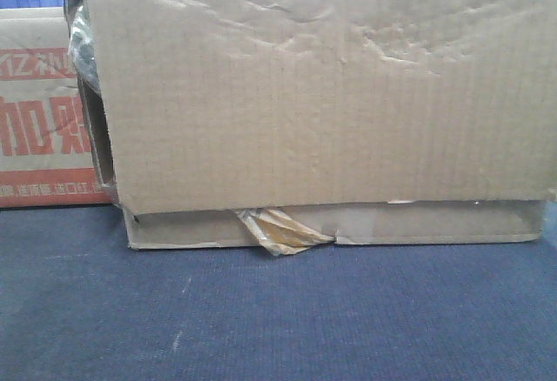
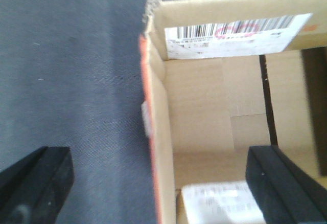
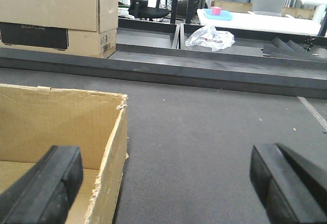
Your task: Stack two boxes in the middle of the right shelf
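Two plain brown, stacked: large wrinkled box [image 1: 313,85] atop thin flat box [image 1: 435,224]; one red-printed box [image 1: 43,129] behind. Left gripper [image 2: 158,183] released, over open carton [image 2: 214,106] holding white label [image 2: 219,203]; right gripper [image 3: 166,183] released

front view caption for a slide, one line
Large wrinkled box sitting on a thin flat box with torn tape

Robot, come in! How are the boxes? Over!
Left end effector open, right end effector open. Large box atop thin flat box, on table. Red-printed box close at left.
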Motion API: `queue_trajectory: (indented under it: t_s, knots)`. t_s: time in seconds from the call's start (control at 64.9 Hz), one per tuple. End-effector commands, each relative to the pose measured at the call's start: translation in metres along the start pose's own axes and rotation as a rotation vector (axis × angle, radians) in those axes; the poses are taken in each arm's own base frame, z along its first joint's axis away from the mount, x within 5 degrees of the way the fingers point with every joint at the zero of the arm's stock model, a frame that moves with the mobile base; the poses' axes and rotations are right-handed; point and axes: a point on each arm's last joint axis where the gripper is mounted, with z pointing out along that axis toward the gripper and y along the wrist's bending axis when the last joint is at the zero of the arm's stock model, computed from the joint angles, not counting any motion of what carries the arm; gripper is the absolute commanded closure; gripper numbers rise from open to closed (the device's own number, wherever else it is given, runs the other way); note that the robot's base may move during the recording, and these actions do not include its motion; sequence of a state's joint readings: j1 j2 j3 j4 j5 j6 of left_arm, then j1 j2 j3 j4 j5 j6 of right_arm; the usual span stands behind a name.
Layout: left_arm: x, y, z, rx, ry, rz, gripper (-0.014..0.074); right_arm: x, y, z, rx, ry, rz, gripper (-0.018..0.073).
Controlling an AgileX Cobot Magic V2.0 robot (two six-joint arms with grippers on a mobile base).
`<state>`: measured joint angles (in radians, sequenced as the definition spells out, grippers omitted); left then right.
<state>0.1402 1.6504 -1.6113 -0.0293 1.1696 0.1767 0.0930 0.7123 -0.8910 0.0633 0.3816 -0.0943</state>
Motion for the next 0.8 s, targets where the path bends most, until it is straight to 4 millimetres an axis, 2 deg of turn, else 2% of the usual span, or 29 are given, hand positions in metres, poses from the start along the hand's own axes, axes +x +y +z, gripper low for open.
queue_trajectory:
  t_s: [0.0, 0.216, 0.339, 0.401, 0.478, 0.601, 0.693, 0.786]
  knots:
    - [-0.006, 0.001, 0.013, 0.012, 0.000, -0.002, 0.0015, -0.002, 0.000, 0.000, 0.000, -0.009, -0.002, -0.0009]
    - [-0.010, 0.003, 0.046, 0.021, 0.057, -0.005, 0.0015, -0.002, 0.000, 0.000, 0.000, -0.009, -0.002, -0.0009]
    - [-0.009, 0.003, 0.051, 0.024, 0.075, -0.005, 0.0046, -0.002, 0.000, 0.000, 0.000, -0.009, -0.002, -0.0009]
    - [-0.009, 0.003, 0.051, 0.024, 0.075, -0.005, 0.0136, -0.002, 0.000, 0.000, 0.000, -0.009, -0.002, -0.0009]
    - [-0.009, 0.003, 0.050, 0.024, 0.073, -0.005, 0.0321, -0.002, 0.000, 0.000, 0.000, -0.009, -0.002, -0.0009]
    - [-0.009, 0.003, 0.049, 0.025, 0.078, -0.005, 0.0707, -0.002, 0.000, 0.000, 0.000, -0.009, -0.002, -0.0009]
    - [-0.008, 0.003, 0.045, 0.024, 0.082, -0.006, 0.0708, -0.002, 0.000, 0.000, 0.000, -0.009, -0.002, -0.0009]
    - [-0.010, 0.003, 0.028, 0.013, 0.052, -0.032, 0.0708, -0.002, 0.000, 0.000, 0.000, -0.005, -0.002, -0.0009]
